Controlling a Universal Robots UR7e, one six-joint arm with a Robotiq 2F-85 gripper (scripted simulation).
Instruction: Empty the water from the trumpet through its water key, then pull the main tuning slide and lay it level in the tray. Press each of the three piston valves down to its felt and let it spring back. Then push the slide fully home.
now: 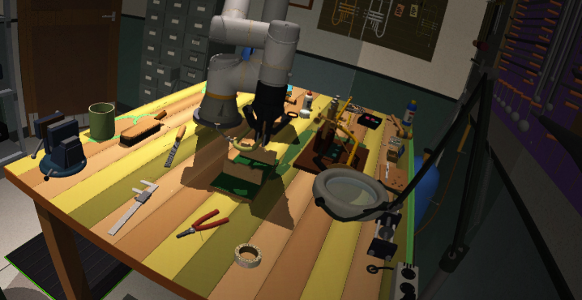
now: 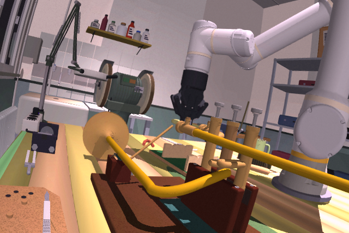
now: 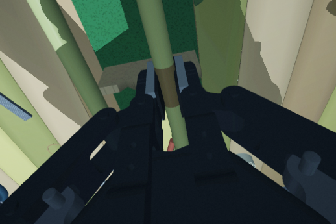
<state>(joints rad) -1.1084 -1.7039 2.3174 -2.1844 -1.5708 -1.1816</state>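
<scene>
In the middle of the bench a green-lined tray (image 1: 243,173) with tan wooden end blocks sits to the left of the trumpet (image 1: 340,135), which rests in a dark wooden stand. The U-shaped brass tuning slide (image 1: 244,145) is held in my closed gripper (image 1: 263,140) just above the tray's far end. The wrist camera shows one slide leg (image 3: 165,79) clamped between my fingers, the other leg (image 3: 69,50) running to the left over the bench planks. The three piston valves (image 2: 235,108) stand up on the trumpet.
Behind the work stands my arm's base (image 1: 219,107) on the bench. A magnifier lamp (image 1: 350,192) hangs low in front of the trumpet. Red pliers (image 1: 203,224), a tape roll (image 1: 248,255), a caliper (image 1: 133,205), a file (image 1: 175,145) and a brush (image 1: 140,130) lie around the tray.
</scene>
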